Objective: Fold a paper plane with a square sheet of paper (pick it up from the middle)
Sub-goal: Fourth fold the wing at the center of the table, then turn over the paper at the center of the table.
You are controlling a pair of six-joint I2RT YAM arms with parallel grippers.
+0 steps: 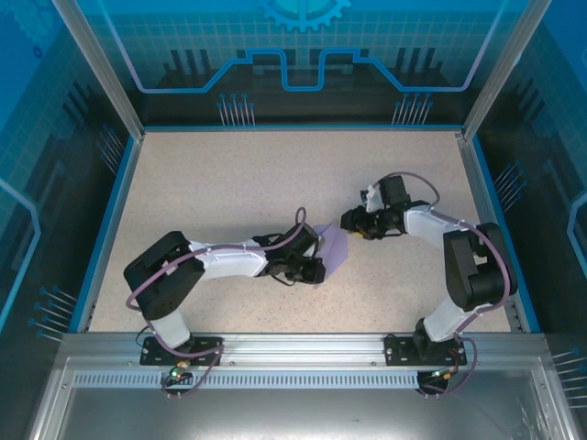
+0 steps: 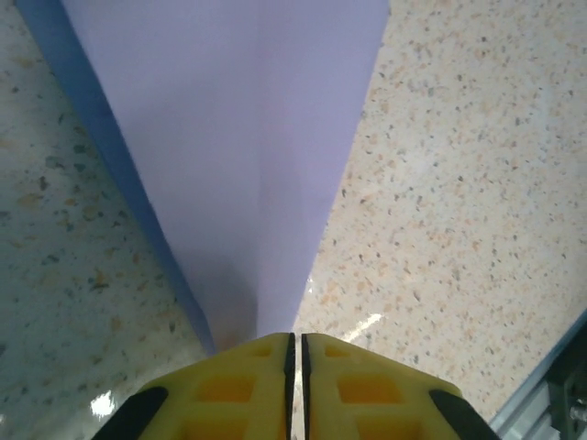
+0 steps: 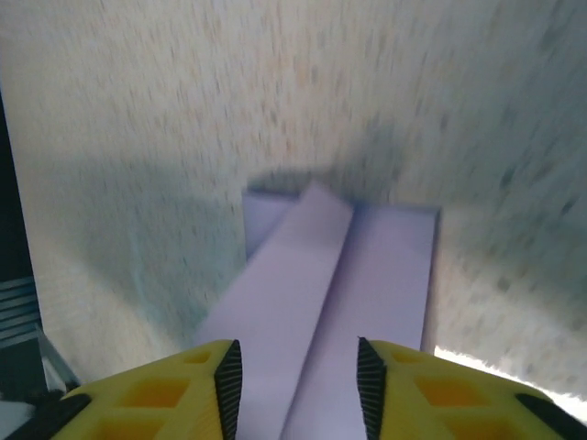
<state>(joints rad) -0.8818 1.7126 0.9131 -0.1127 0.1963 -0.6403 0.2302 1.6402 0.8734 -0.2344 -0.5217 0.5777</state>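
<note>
From above, the paper plane (image 1: 337, 247) hangs over the desk (image 1: 229, 183) between the left tool (image 1: 316, 268) and the right tool (image 1: 353, 220). Left wrist: the left tool (image 2: 295, 353) pinches its narrow tip. Right wrist: the right tool (image 3: 298, 356) stands parted around it. It is probably light and floppy, so it is best gripped along the folded spine.

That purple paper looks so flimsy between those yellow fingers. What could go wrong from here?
1. The left fingers pinch the paper just at its narrow end, so it might slip out or sag onto the table.
2. The right fingers stand open on either side of the folded paper; closing off-centre could crush the crease or add a stray one.
3. If both arms pulled apart while gripping, the thin sheet might tear.
</note>
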